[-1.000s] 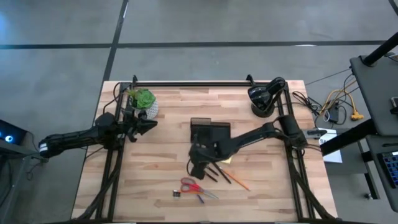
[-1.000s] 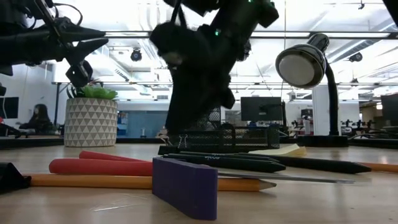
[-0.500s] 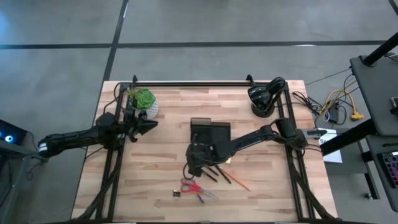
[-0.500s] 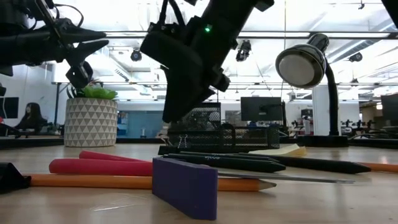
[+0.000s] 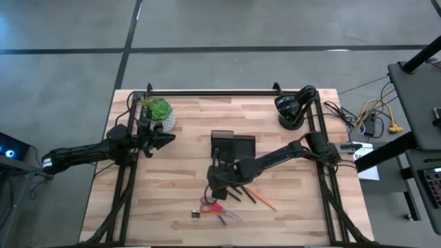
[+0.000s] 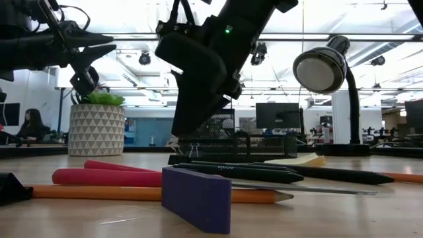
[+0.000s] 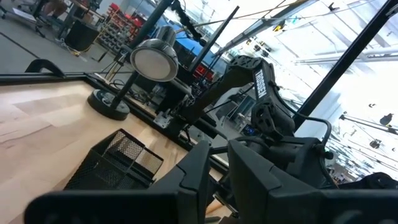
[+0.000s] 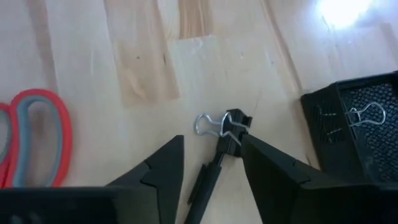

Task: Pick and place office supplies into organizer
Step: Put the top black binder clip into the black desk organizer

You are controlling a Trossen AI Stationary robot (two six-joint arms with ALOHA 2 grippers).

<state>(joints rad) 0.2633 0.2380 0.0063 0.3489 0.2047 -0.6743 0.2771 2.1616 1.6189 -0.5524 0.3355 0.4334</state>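
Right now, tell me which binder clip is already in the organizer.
The clip lying on the organizer's mesh floor; the other clip sits on bare wood between the right gripper's fingers.

High view: overhead, facing straight down, far enough to take in the whole pale wooden slatted table [image 5: 172,200] and both arms.

Low view: at tabletop height, facing level across the table into the room, very near the red-handled scissors [image 6: 99,176].

Left wrist view: facing across the table toward the black mesh rectangular organizer [image 7: 118,163].

Right wrist view: close above the table, looking down beside the organizer [image 8: 357,118].

All four views share the organizer.
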